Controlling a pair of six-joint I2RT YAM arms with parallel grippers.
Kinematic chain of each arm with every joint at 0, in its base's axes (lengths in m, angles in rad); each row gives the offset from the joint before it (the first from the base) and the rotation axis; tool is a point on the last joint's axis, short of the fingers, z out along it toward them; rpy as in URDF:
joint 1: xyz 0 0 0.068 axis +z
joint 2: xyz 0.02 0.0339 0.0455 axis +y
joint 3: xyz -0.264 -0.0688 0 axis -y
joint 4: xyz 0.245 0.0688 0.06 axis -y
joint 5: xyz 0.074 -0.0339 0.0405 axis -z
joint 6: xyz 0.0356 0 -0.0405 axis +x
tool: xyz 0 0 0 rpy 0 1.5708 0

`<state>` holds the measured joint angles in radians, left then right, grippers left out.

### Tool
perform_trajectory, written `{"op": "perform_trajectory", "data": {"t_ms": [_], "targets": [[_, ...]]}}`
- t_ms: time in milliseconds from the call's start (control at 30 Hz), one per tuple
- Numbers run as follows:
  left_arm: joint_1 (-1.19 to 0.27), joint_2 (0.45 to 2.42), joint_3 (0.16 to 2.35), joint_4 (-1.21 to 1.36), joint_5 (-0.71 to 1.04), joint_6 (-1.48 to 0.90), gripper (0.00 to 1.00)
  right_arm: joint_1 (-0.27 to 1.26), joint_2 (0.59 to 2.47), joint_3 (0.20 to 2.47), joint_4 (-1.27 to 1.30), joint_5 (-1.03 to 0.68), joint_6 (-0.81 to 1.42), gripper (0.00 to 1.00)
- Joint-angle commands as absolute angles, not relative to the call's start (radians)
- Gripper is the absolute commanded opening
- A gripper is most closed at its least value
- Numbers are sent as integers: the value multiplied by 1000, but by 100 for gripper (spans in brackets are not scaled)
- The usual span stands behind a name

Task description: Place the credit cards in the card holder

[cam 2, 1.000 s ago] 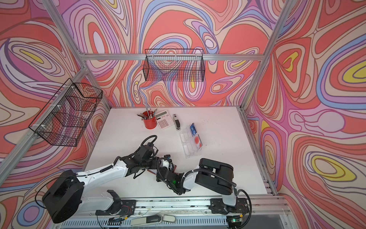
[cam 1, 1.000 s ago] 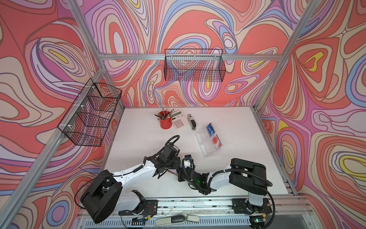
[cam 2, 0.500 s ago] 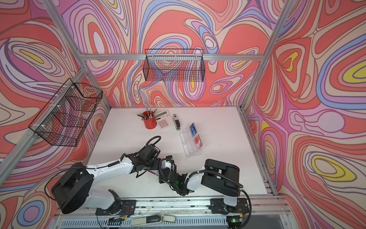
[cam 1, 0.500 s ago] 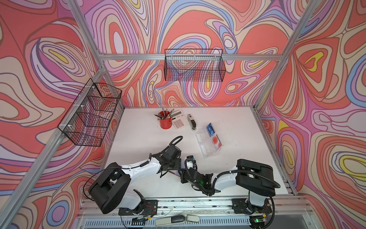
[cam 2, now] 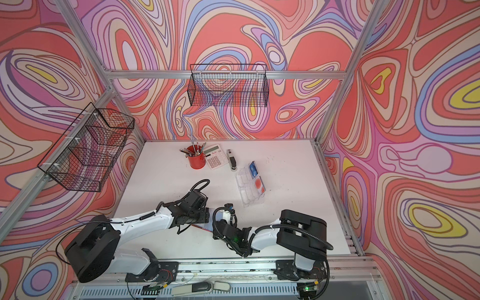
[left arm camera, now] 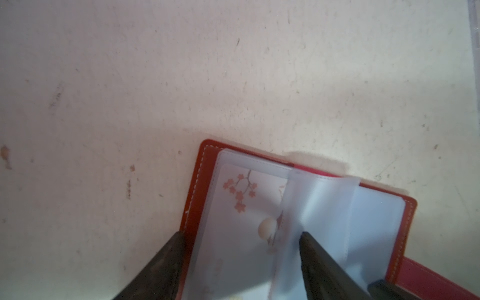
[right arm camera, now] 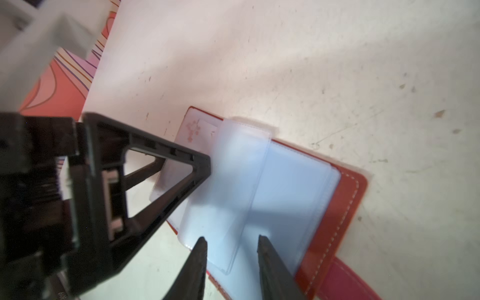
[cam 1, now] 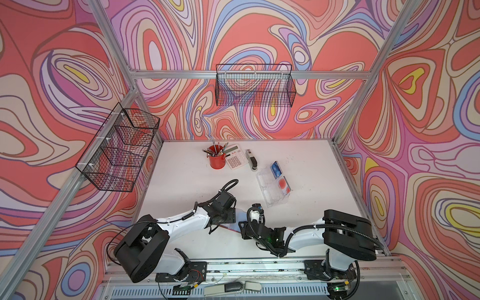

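The red card holder (left arm camera: 200,187) lies open on the table near the front, its clear sleeves (right arm camera: 285,187) fanned up. A pale credit card with pink blossoms (left arm camera: 241,207) sits in the sleeve on one side. My left gripper (left arm camera: 240,235) is open and straddles that side, one finger at the red edge and one at the fold. My right gripper (right arm camera: 231,238) is open over a loose sleeve, gripping nothing. In both top views the grippers (cam 1: 231,217) (cam 1: 245,224) meet over the holder (cam 2: 218,213). Further credit cards, one blue (cam 1: 275,168) and one with a red circle (cam 1: 281,184), stand farther back.
The two cards stand in a clear compartmented tray (cam 1: 270,194) right of centre. A red pencil cup (cam 1: 217,161), calculator (cam 1: 235,158) and stapler (cam 1: 251,161) line the back. Wire baskets hang on the left wall (cam 1: 119,153) and the back wall (cam 1: 255,88).
The left arm's rear links have shifted only slightly while its gripper stays at the card holder. The right gripper has shifted slightly over the holder.
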<state>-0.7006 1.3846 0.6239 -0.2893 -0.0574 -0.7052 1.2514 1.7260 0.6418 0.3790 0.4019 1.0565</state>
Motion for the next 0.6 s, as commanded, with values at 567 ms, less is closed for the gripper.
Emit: {"op": "perform_trajectory", "data": {"t_ms": [567], "targets": [[-698,1331,559,-378,-62,-756,71,1251,1809,724,220,409,1326,38]]}}
